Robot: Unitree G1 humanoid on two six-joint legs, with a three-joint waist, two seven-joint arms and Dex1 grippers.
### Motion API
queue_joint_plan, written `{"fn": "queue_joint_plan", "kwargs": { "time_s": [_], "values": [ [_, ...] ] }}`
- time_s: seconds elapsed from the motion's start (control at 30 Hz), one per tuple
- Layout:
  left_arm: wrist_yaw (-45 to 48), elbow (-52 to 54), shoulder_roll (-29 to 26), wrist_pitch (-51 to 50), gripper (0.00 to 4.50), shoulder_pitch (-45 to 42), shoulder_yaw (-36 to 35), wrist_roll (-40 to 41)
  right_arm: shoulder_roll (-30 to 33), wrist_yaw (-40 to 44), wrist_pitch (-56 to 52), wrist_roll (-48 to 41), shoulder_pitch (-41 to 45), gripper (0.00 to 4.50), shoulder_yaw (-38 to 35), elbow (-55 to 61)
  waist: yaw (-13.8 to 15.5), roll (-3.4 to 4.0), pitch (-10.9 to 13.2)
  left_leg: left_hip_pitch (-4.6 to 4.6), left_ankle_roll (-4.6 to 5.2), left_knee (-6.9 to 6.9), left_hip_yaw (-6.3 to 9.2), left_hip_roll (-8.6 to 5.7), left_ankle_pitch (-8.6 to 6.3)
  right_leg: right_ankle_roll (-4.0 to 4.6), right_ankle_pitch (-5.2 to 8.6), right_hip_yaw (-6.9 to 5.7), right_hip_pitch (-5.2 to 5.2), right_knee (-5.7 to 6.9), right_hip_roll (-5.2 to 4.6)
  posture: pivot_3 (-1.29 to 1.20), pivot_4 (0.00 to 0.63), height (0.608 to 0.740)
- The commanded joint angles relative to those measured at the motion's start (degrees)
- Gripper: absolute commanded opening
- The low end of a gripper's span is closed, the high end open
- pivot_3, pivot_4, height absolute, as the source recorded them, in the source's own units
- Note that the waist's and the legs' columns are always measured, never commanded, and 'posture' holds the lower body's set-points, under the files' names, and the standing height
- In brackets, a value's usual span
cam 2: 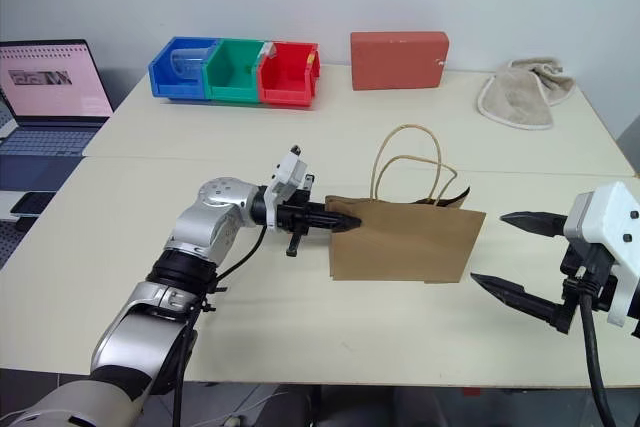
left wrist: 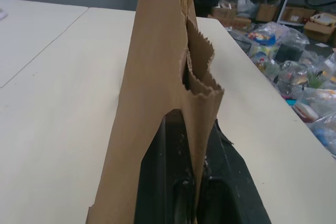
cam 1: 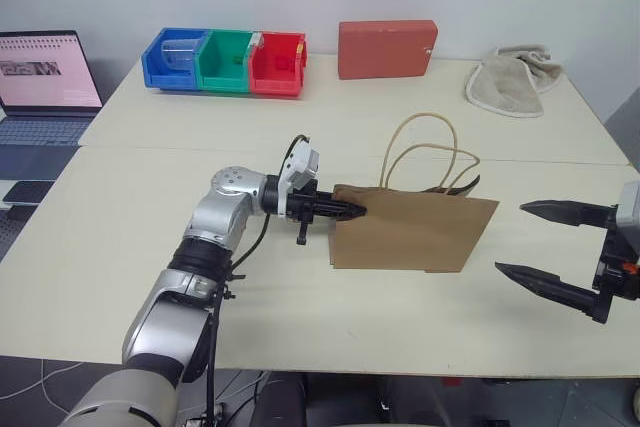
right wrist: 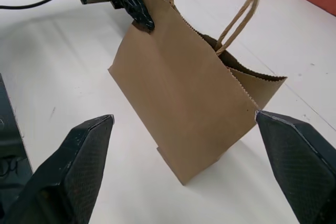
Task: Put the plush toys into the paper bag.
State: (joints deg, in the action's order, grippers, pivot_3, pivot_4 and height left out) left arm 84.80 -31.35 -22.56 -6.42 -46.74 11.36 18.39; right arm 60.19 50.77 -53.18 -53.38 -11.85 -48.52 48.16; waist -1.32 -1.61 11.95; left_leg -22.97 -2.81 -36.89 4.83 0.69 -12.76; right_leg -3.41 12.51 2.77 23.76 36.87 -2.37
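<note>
Fingers, left gripper: 2, pinched together on the upper left corner of the paper bag, holding it upright mid-table. Fingers, right gripper: 2, spread wide, empty, just right of the bag's far end. Bag's long axis runs left to right between both grippers. Plush toys: location cannot be told.

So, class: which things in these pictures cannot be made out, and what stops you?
- Inside of the paper bag: hidden by its own walls in the eye and wrist views.
- One left gripper fingertip: partly covered by bag paper, left wrist view.
- Clear item in the blue bin: too small to identify.
</note>
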Motion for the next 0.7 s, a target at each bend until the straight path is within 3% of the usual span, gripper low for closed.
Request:
{"fn": "queue_joint_plan", "kwargs": {
  "time_s": [0.03, 0.13, 0.3, 0.5, 0.7],
  "values": [
    [1.33, -2.19, -1.3, 4.6, 0.22, -1.35, 1.07, -3.66, 0.78, -0.82, -0.06, -1.91, 0.58, 4.5, -1.37, 0.74, 0.01, 0.0, -0.01, 0.02, 0.0, -0.01, 0.0, 0.0, 0.0, 0.0, 0.0, 0.0, -0.02, 0.0, 0.0, 0.0, 0.15, 0.74],
    [2.13, -1.28, -1.53, 3.37, 0.9, -1.39, -0.7, -1.98, 1.28, -1.04, 0.2, -2.11, 0.72, 4.5, -0.76, 0.32, -0.05, 0.0, 0.0, 0.05, 0.0, -0.02, -0.01, 0.0, 0.0, 0.02, 0.01, 0.01, -0.06, -0.01, 0.0, 0.0, 0.15, 0.74],
    [1.16, 4.72, -3.96, -0.2, 2.51, 0.9, -2.26, -1.07, 1.75, -0.91, 1.7, -0.63, 1.2, 4.5, 0.89, -1.44, -0.29, 0.0, 0.0, 0.03, 0.0, 0.02, 0.01, 0.01, 0.0, 0.01, 0.01, 0.0, -0.04, -0.01, 0.0, 0.0, 0.15, 0.74],
    [-3.67, 14.53, -11.4, -5.42, 4.34, 8.03, -5.07, -1.43, 3.26, 0.97, 5.39, 4.93, 2.68, 4.5, 4.81, -6.54, -0.45, 0.0, 0.0, 0.05, 0.0, 0.08, 0.03, 0.02, 0.0, 0.0, 0.0, -0.02, -0.01, 0.01, 0.0, 0.0, 0.15, 0.74],
    [-11.03, 29.62, -22.45, -11.36, 4.34, 19.44, -12.99, -1.27, 8.04, 9.42, 14.97, 12.6, 7.02, 4.5, 8.94, -18.12, -0.28, 0.0, 0.01, 0.08, -0.01, 0.09, -0.01, 0.08, -0.01, 0.04, 0.03, -0.03, 0.03, 0.01, 0.0, 0.0, 0.15, 0.74]
  ]
}}
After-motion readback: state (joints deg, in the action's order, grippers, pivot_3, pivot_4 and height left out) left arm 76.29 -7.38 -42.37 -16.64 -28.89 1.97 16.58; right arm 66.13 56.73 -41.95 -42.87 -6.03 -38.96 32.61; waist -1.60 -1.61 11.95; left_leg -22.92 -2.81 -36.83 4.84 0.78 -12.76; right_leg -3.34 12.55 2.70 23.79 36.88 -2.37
